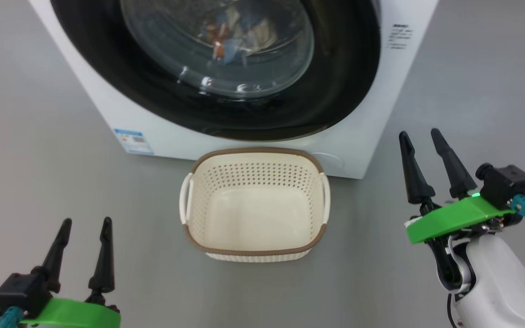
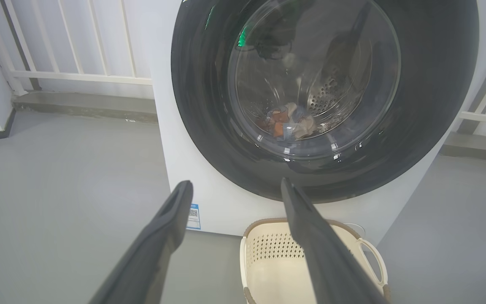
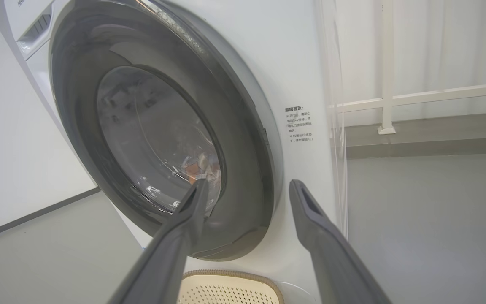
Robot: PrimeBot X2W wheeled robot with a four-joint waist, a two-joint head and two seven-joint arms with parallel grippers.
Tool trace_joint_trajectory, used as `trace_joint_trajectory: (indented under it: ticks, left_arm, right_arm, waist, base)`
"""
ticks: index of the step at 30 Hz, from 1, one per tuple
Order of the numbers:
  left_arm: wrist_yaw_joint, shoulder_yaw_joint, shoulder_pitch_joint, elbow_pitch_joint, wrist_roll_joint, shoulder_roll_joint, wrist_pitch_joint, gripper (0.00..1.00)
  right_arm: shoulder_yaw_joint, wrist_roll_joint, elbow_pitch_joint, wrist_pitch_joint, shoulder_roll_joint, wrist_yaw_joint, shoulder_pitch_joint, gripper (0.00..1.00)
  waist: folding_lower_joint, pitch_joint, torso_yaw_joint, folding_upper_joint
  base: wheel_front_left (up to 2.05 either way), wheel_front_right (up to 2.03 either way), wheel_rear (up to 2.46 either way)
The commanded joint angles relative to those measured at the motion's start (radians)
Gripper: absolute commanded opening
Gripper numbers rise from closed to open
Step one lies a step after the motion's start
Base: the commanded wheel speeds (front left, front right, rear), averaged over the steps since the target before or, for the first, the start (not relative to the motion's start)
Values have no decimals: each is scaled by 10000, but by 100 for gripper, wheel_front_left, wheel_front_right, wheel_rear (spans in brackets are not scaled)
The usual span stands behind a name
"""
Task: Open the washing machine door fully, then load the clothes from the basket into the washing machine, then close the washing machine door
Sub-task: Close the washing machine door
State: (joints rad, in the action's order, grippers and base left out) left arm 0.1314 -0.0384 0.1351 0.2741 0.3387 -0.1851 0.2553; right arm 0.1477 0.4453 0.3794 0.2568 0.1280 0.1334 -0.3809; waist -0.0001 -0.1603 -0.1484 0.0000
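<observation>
The white washing machine (image 1: 121,114) stands ahead with its round black door (image 1: 335,91) flat against its front. Through the glass window the clothes (image 1: 230,36) lie inside the drum, blue and orange-brown with cream; they also show in the left wrist view (image 2: 287,122) and the right wrist view (image 3: 198,166). The cream basket (image 1: 255,253) sits on the floor before the machine, with nothing in it. My left gripper (image 1: 86,225) stands open at the lower left, apart from the basket. My right gripper (image 1: 419,135) stands open to the right of the machine, holding nothing.
Grey floor (image 1: 39,182) lies on both sides of the machine. A white railing (image 2: 74,76) and a low kerb run behind the machine on the left, and a railing (image 3: 428,95) also runs behind its right side. A blue label (image 1: 133,141) sits low on the front.
</observation>
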Motion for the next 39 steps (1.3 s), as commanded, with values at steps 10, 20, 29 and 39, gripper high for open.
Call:
trace_joint_trajectory:
  ticks: [10, 20, 29, 39]
  left_arm:
    - [-8, 401, -110, 152, -65, -468, 65, 100]
    - [-8, 722, -292, 82, -234, -551, 65, 100]
    - [-8, 1051, -625, -4, -329, -551, 65, 100]
    - [-8, 1329, -866, -58, -458, -499, 65, 100]
  right_arm:
    - [12, 65, -445, 49, 52, -27, 755, 100]
    - [-102, 46, -626, 49, 85, -27, 1291, 100]
    - [-276, 15, -757, 49, 68, -27, 1785, 100]
    - [-360, -28, -812, 49, 14, -27, 2022, 100]
  waist:
    - [2, 550, 1137, 0]
    - [2, 677, 1835, 0]
    - [2, 830, 2263, 0]
    - [2, 927, 2496, 0]
  base:
    - [0, 0, 0]
    - [0, 0, 0]
    - [0, 0, 0]
    - [0, 0, 0]
